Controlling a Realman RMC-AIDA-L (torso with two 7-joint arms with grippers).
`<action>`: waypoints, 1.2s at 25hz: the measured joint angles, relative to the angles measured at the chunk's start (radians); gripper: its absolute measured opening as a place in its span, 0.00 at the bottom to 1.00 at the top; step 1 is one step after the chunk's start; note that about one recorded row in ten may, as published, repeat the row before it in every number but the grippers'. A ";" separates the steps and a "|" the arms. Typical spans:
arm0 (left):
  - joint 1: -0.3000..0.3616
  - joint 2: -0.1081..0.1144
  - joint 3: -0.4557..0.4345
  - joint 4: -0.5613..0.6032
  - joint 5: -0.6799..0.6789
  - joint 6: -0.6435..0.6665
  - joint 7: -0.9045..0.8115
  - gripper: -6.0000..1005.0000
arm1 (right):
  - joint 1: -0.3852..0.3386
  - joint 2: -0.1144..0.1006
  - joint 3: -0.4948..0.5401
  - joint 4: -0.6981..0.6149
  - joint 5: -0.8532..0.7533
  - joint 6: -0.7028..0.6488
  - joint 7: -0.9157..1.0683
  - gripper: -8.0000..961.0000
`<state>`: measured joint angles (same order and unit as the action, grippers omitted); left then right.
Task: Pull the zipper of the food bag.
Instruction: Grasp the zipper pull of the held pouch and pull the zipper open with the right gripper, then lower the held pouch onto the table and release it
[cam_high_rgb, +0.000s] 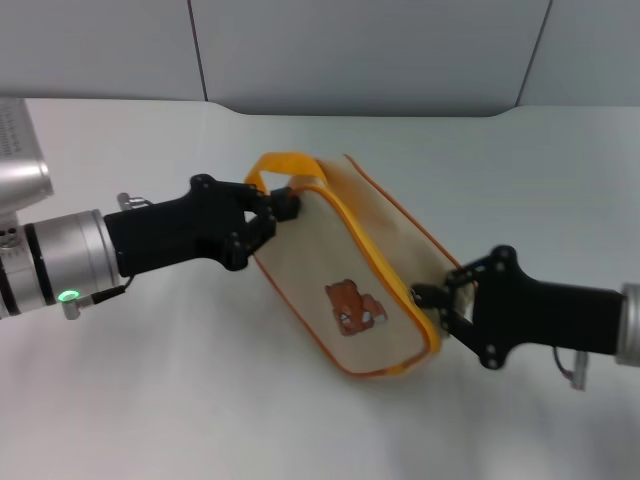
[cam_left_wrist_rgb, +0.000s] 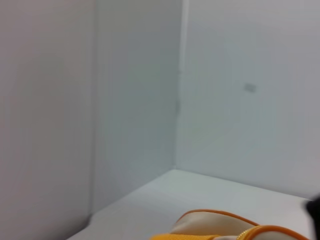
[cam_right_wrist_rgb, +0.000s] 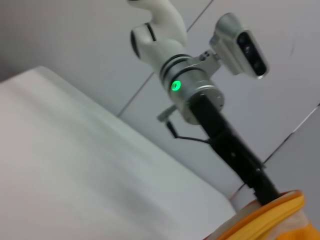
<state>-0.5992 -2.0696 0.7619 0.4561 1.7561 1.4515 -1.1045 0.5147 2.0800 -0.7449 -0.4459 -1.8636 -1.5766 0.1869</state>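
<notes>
Jaws of the left gripper (cam_high_rgb: 278, 212) are closed on the top corner of the food bag (cam_high_rgb: 345, 270), beside its orange loop handle (cam_high_rgb: 283, 166). Jaws of the right gripper (cam_high_rgb: 432, 303) are pinched at the bag's opposite lower edge, against the orange-yellow zipper (cam_high_rgb: 424, 318) tape. Between them, the bag is held tilted over the white table (cam_high_rgb: 180, 400).

White tabletop (cam_high_rgb: 200, 400) under grey wall panels (cam_high_rgb: 360, 50) with dark vertical seams.
</notes>
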 joint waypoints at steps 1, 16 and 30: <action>0.003 0.001 -0.011 0.000 0.000 -0.005 -0.005 0.09 | -0.013 0.000 -0.002 -0.023 -0.010 -0.014 0.026 0.05; 0.025 0.004 -0.042 -0.001 0.000 -0.040 -0.052 0.11 | -0.096 -0.001 0.075 -0.069 -0.006 -0.063 0.158 0.14; 0.098 -0.003 -0.145 -0.129 -0.041 -0.037 0.065 0.12 | -0.041 -0.050 0.167 0.114 0.124 -0.090 0.539 0.35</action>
<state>-0.5017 -2.0727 0.6167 0.3268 1.7148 1.4143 -1.0399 0.4737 2.0304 -0.5779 -0.3322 -1.7396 -1.6670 0.7262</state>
